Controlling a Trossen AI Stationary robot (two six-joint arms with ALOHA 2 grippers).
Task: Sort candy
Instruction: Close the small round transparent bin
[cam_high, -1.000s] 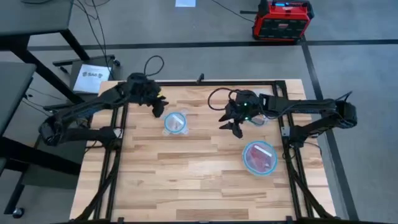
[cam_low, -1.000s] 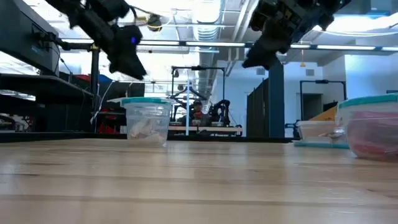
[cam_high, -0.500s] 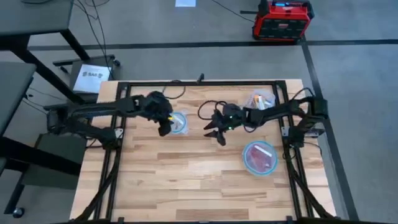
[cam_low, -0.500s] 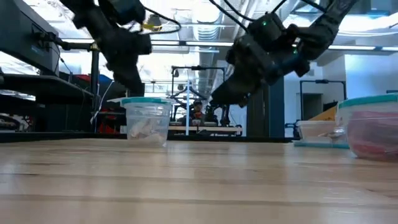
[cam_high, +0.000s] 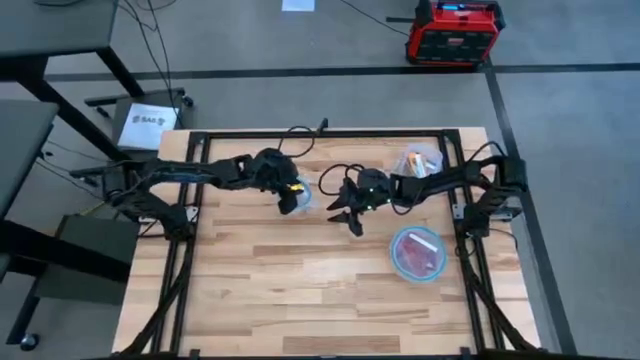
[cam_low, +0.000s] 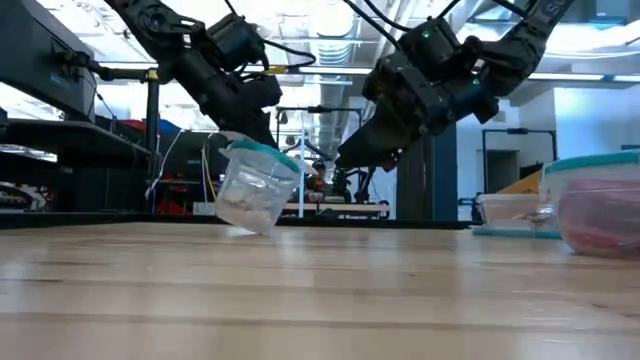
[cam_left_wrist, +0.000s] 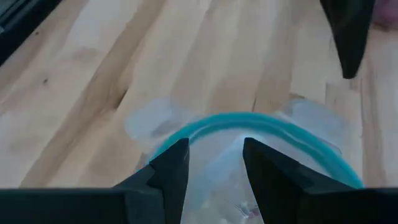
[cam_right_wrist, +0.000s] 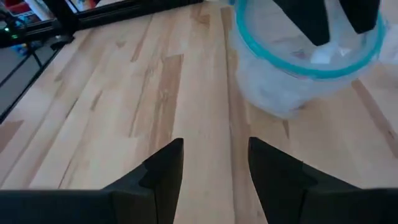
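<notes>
Under left tool (cam_high: 292, 200), tilted tub (cam_low: 255, 185), candy (cam_low: 240, 208) blurred

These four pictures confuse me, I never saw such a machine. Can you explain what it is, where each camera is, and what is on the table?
It is a robot with two dark arms at a wooden table. One picture looks straight down, one looks level across the tabletop, and two come from cameras on the wrists.

The left gripper is at the rim of a clear blue-rimmed container, which is tilted, with pale candy inside. The right gripper hangs open beside it, holding nothing.

Two more containers stand on the robot's right: one with red candy, and one at the far edge.
</notes>
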